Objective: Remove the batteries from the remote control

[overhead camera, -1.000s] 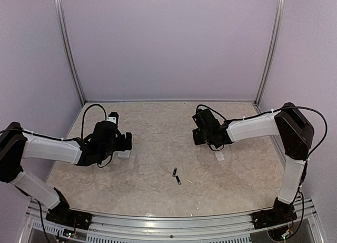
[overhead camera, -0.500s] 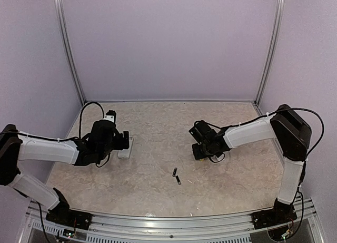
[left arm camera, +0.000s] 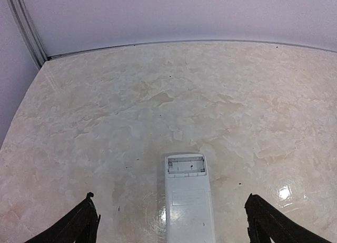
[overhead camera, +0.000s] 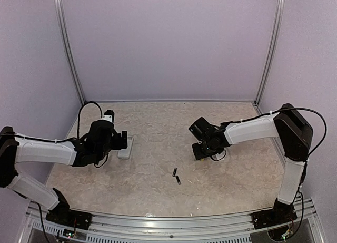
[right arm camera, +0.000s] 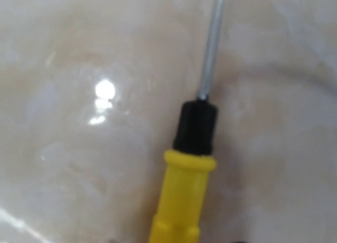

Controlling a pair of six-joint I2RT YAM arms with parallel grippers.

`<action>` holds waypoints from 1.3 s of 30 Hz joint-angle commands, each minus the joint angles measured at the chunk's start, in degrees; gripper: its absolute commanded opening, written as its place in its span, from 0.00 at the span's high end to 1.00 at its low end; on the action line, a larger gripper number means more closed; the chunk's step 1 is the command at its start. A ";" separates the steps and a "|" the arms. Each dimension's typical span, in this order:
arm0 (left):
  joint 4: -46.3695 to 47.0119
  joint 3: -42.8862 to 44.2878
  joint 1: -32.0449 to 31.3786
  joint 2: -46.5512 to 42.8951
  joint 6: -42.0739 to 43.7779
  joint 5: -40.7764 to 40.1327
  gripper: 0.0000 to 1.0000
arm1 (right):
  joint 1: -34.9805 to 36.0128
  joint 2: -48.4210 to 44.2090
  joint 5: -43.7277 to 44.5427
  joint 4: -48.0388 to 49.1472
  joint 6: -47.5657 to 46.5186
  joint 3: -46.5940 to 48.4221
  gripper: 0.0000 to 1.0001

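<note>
- Top external view: bright, even, diffuse light from above. The surface (overhead camera: 158,132) carries only faint, soft shadows under the arms, and detail is crisp though small.
- Left wrist view: focus is sharp. The glossy surface shows a small white glare spot at 4 o'clock and a broader sheen around the remote control (left arm camera: 188,201) at 6 o'clock.
- The left jaws, at 5 and 7 o'clock, read as near-black shapes with little detail.
- The wall seam at 12 o'clock bows slightly, a wide-lens distortion.
- Right wrist view: very close and out of focus throughout. The screwdriver (right arm camera: 185,190) has soft edges, and a white glare spot sits at 9 o'clock.

Overhead rear view, wrist cameras close — table (overhead camera: 158,185) shared
</note>
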 commanded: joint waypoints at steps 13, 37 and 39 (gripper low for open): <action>-11.90 4.42 11.37 -17.35 8.39 -1.88 0.01 | -9.92 -18.93 1.76 -4.14 -12.89 10.98 0.00; -8.56 -3.87 24.83 -29.17 7.86 -0.45 0.01 | -26.62 -48.92 -4.82 16.14 -8.31 -22.36 0.00; -8.43 -3.98 24.78 -29.22 7.73 0.00 0.01 | -26.65 -49.24 -4.90 16.69 -8.40 -22.57 0.00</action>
